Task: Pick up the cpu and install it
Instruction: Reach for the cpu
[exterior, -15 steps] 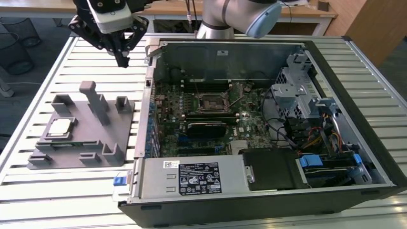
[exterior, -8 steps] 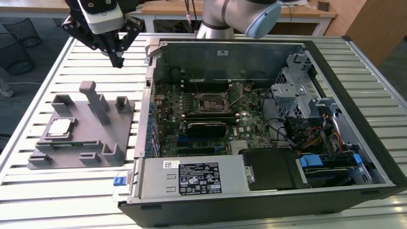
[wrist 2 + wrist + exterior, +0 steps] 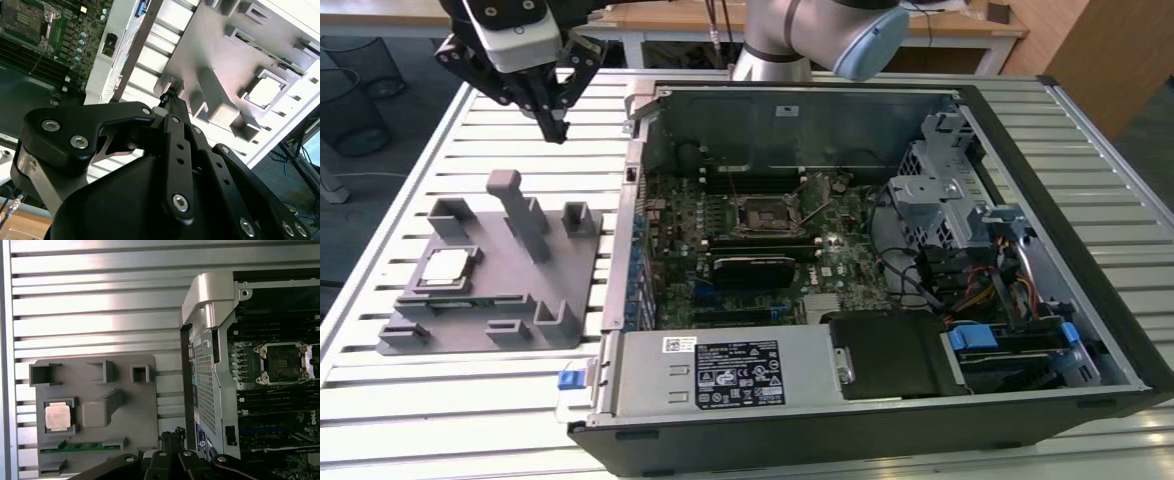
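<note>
Tool (image 3: 556, 128) is held above the desk (image 3: 440, 400), fingers closed together with nothing gripped. The cpu (image 3: 447, 267) is seated in a recess of the grey holder (image 3: 507, 292), beside the opened computer case (image 3: 854, 440).

The silver slatted metal table (image 3: 480, 400) stands on a dark grey floor (image 3: 420, 75). Beyond it are black wire-mesh baskets (image 3: 350, 110), a light wooden desk (image 3: 961, 25) and a brown wooden panel (image 3: 1121, 50).
</note>
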{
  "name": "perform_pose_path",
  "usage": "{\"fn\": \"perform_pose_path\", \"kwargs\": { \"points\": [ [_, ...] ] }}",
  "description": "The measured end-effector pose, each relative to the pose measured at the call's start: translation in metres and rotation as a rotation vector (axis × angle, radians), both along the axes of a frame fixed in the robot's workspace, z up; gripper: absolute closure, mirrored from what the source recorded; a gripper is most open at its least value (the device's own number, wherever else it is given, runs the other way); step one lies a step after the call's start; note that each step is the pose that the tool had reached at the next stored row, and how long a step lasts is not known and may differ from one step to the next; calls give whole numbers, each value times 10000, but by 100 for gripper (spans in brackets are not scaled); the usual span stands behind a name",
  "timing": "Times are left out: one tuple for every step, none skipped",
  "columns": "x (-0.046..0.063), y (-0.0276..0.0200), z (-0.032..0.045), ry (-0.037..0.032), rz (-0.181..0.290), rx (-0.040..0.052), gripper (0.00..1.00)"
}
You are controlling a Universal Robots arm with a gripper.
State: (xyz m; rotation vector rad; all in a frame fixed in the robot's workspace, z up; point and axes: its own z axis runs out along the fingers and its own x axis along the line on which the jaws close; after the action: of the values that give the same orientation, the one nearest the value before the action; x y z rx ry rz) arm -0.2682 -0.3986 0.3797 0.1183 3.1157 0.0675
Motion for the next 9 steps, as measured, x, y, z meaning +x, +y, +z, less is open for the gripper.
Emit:
{"fn": "perform_pose_path", "kwargs": {
  "points": [
    [-13,0,-1,-1,1,0,89],
    [-26,0,-3,-1,1,0,89],
    [-38,0,-3,0,1,0,89],
    [-52,0,-4,0,1,-1,89],
    [-65,0,-5,-1,1,0,89],
    [-77,0,-6,0,1,0,89],
    [-89,0,-7,0,1,0,89],
    [-102,0,-8,-1,1,0,89],
    [-116,0,-10,-1,1,0,89]
  ]
}}
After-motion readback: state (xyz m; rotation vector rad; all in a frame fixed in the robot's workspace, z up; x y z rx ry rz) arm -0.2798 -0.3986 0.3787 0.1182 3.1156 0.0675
